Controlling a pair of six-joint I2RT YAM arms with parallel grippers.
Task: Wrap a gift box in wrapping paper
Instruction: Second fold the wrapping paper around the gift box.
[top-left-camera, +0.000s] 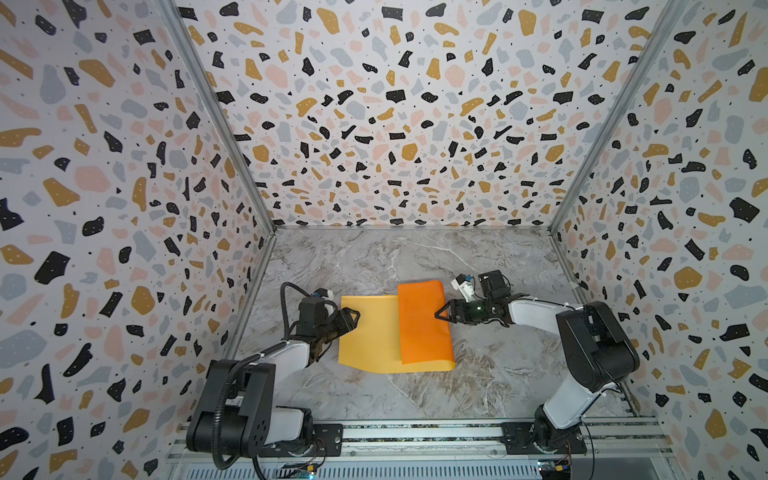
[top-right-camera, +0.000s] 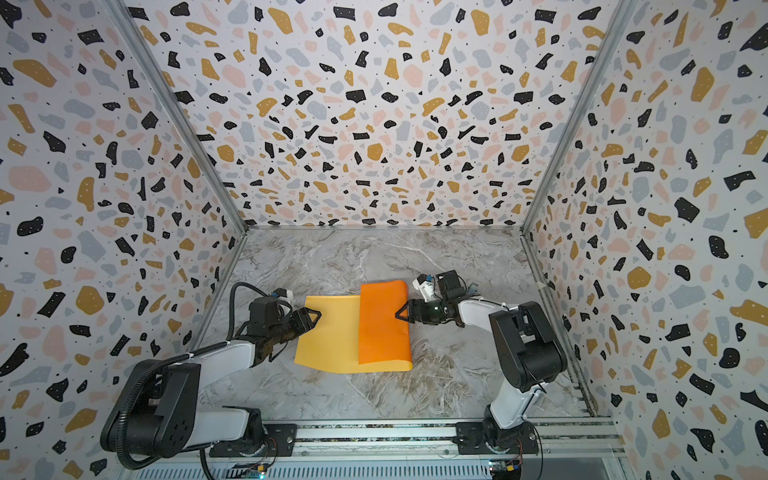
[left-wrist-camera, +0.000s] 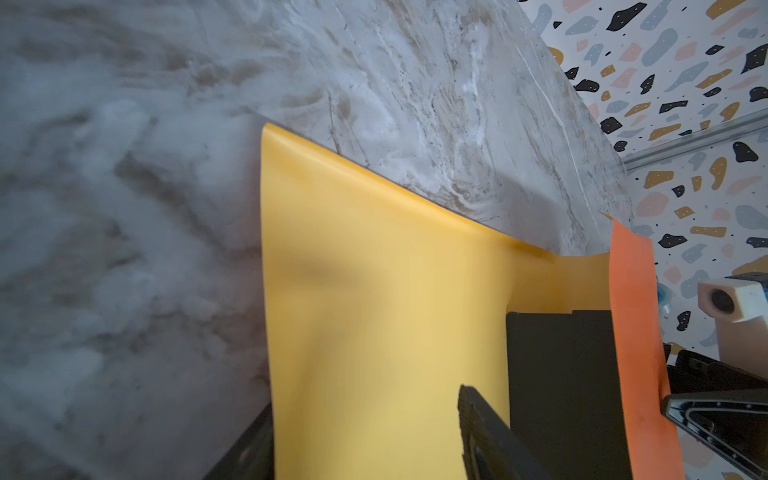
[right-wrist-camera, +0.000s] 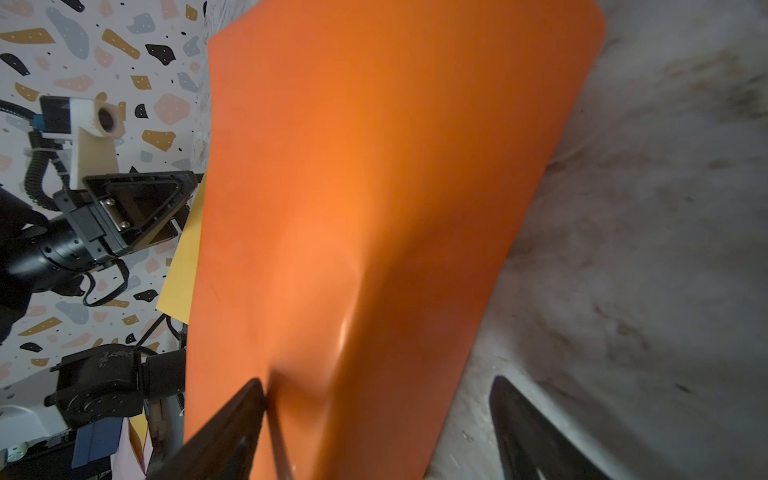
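Closing the second flap over looks like the step in hand. Nearest, the wrapping paper (top-left-camera: 374, 336) lies mustard side up on the marble table (top-left-camera: 415, 257), with its right part folded over, orange side up. The left gripper (left-wrist-camera: 365, 407) straddles the sheet's left edge with its jaws apart, pinching nothing. It should bite that edge squarely, lift it low and draw it taut across the gift box (left-wrist-camera: 557, 374), which sits tucked beneath the orange flap. The right gripper (right-wrist-camera: 379, 380) has its jaws spread, and one fingertip (right-wrist-camera: 245, 403) dents the flap; it should pin the flap down. No brand, label or writing is readable.
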